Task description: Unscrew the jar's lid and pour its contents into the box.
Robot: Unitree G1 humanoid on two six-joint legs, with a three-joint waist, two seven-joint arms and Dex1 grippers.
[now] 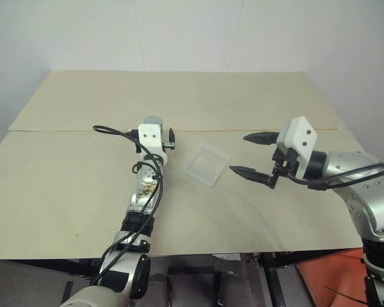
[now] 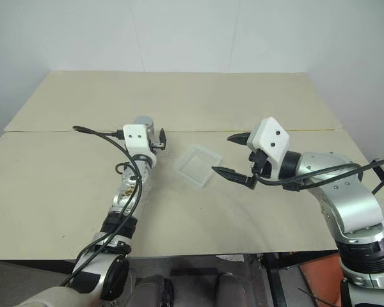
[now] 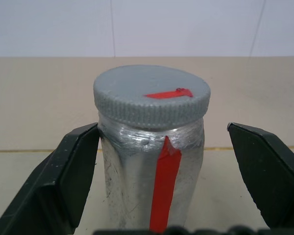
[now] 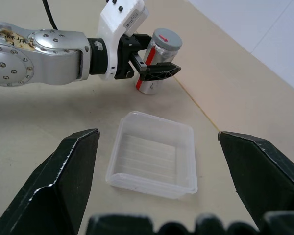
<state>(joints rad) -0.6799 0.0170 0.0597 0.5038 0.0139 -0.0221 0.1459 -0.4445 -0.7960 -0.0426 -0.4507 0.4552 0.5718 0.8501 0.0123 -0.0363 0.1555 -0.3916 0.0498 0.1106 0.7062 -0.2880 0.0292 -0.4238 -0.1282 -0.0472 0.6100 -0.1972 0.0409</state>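
Seen from the robot's head, the two eye views look forward and down across the whole table (image 1: 64,192), both arms reaching in from the near edge. The left wrist camera sits low and very close behind the jar (image 3: 152,181), facing level toward the far wall, the lid (image 3: 152,100) large before it. The right wrist camera looks down from the right over the box (image 4: 152,156) toward the left gripper (image 4: 154,66). All four views share the jar.
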